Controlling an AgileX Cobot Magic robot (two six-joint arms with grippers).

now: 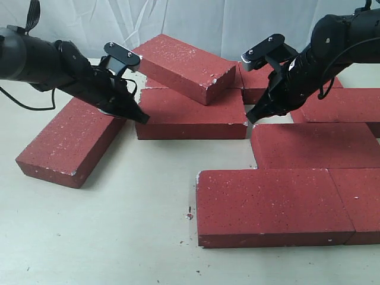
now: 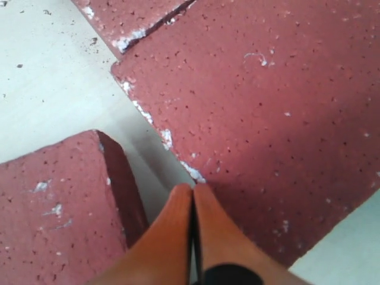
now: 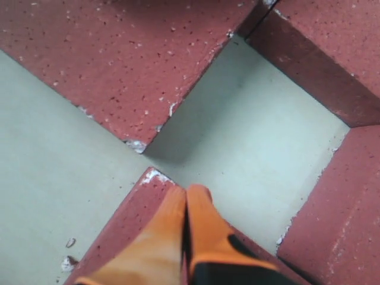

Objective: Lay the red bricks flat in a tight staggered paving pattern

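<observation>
Red bricks (image 1: 273, 205) all over the pale tabletop (image 1: 107, 237), so let's take them in. Front right, two lie flat and butted end to end, the long front brick and its neighbour (image 1: 362, 199) running off the edge of the exterior view. Close behind sits the second-row brick (image 1: 314, 145), offset from the joint in front of it, and another flat one (image 1: 347, 104) lies behind that.

Over in the middle it's messier. The centre brick (image 1: 190, 113) lies flat, apart from the right-hand group with bare tabletop showing between them. A skewed brick (image 1: 184, 59) rests on top of it, turned askew across its back edge. Off to the left, the left brick (image 1: 71, 142) lies flat at a slant, well out of line with the rest. A few crumbs (image 1: 189, 214) dot the tabletop by the front brick.

Now the arms. The left gripper (image 1: 142, 117) is down at the centre brick's left end; the left wrist view shows it (image 2: 193, 189) with orange fingers pressed together, gripping nothing, tips right at that brick's chipped edge. The right gripper (image 1: 252, 117) is at the centre brick's right end, fingers likewise closed tight and empty. From the right wrist view it (image 3: 187, 193) hangs over a whitish brick corner beside the patch of bare tabletop; whether it touches, I can't tell.
</observation>
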